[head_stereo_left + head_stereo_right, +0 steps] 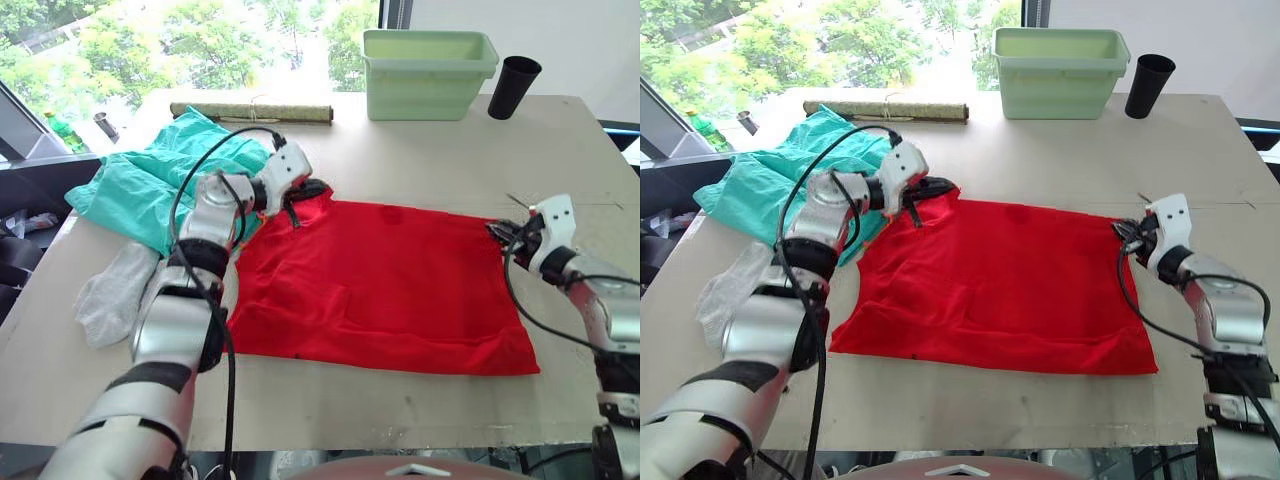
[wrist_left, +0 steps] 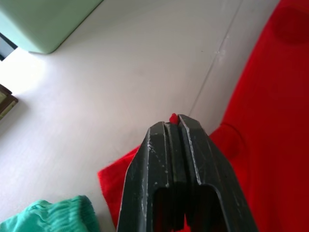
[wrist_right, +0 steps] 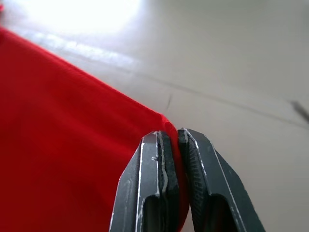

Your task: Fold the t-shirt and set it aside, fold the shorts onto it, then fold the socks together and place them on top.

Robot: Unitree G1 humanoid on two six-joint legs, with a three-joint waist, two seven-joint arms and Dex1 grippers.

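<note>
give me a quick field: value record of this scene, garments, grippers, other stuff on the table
t-shirt: red, spread flat mid-table
left gripper: shut on the t-shirt's far left corner
right gripper: shut on the t-shirt's far right corner
shorts: teal-green, rumpled, left of the t-shirt
socks: light grey, near the left edge, nearer than the shorts
bin: pale green, far side of table
cup: black, right of the bin
roll: lying left of the bin
stage: t-shirt not yet folded

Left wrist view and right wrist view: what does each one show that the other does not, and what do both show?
Left wrist view: the left gripper, jaws shut on a corner of the t-shirt, plus the teal shorts and the pale green bin. Right wrist view: the right gripper, jaws shut on another t-shirt corner. Both show red fabric and the table.
</note>
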